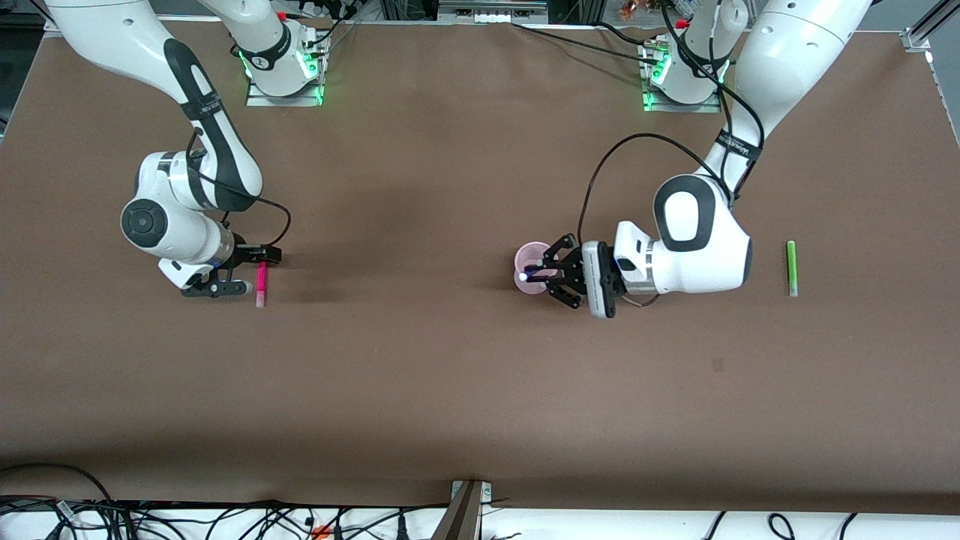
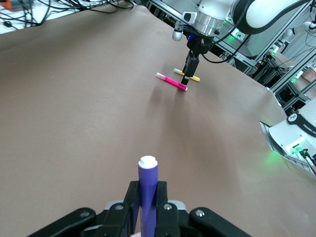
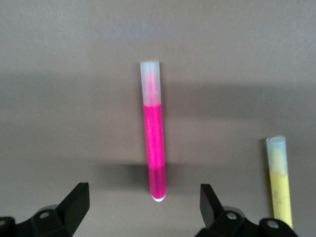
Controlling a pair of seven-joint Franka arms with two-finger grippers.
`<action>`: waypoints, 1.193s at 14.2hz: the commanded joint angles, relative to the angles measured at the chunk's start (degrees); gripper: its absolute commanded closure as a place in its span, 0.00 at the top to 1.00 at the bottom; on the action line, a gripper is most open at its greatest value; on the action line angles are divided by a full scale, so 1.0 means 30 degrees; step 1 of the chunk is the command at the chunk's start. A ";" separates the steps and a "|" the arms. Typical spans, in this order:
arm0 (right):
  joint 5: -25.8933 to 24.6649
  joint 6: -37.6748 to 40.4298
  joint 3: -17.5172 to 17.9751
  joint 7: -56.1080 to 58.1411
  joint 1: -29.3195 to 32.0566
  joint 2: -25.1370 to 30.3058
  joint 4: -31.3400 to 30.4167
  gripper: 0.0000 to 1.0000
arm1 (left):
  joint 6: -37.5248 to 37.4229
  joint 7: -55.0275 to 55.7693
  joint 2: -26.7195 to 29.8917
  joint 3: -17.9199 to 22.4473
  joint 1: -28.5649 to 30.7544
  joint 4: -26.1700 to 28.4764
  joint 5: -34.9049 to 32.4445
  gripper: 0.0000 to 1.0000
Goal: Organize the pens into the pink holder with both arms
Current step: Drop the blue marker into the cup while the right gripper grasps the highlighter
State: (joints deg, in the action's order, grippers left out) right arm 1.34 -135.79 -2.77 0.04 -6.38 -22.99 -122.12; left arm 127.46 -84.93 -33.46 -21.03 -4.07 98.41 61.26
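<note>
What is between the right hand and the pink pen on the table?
Nothing visible. The right hand hangs open right over the pink pen, bare table around it. The yellow pen lies beside it, outside the fingers.

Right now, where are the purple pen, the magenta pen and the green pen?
purple pen [image 2: 147, 190], left wrist view, barrel.
magenta pen [image 3: 155, 148], right wrist view, mid-barrel.
green pen [image 1: 791, 268], front view, mid-barrel.

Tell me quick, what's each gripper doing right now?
Left gripper: shut on the purple pen, over the pink holder.
Right gripper: open, over the magenta pen, holding nothing.
</note>
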 commanded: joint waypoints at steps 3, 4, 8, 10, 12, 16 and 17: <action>0.0316 -0.0819 0.0074 0.0104 0.0105 -0.0216 -0.0397 0.97 | -0.0093 -0.0783 0.0570 0.0036 -0.0079 -0.0049 0.0412 1.00; 0.0316 -0.0849 0.0074 0.0104 0.0105 -0.0246 -0.0397 0.93 | -0.0123 -0.0521 0.1127 0.0036 -0.0195 0.0067 0.0412 1.00; 0.0287 -0.1288 0.0045 0.0134 0.0134 -0.0656 -0.0367 0.79 | -0.0850 0.4968 0.2680 0.0007 -0.0255 0.0420 -0.2764 1.00; 0.0287 -0.1289 0.0045 0.0221 0.0164 -0.0715 -0.0397 0.65 | -0.4178 1.0876 0.3966 0.0211 -0.0021 0.0217 -0.7500 1.00; 0.0287 -0.1289 0.0074 0.0251 0.0164 -0.0745 -0.0426 0.45 | -0.7023 1.5952 0.5199 0.0183 0.0097 0.0040 -1.2429 1.00; 0.0287 -0.1260 0.0045 0.0368 0.0222 -0.0861 -0.0426 0.13 | -0.9145 2.0654 0.6432 0.0270 0.0126 -0.0077 -1.8935 1.00; 0.0287 -0.1260 0.0045 0.0368 0.0222 -0.0891 -0.0426 0.08 | -0.9204 2.1185 0.6638 0.0299 0.0184 -0.0281 -2.0578 1.00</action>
State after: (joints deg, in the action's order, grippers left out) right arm 1.36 -138.72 -2.84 0.04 -6.21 -25.52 -122.77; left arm 101.11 -25.66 -15.50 -20.52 -3.78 97.51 7.35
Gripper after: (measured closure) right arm 0.833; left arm 0.000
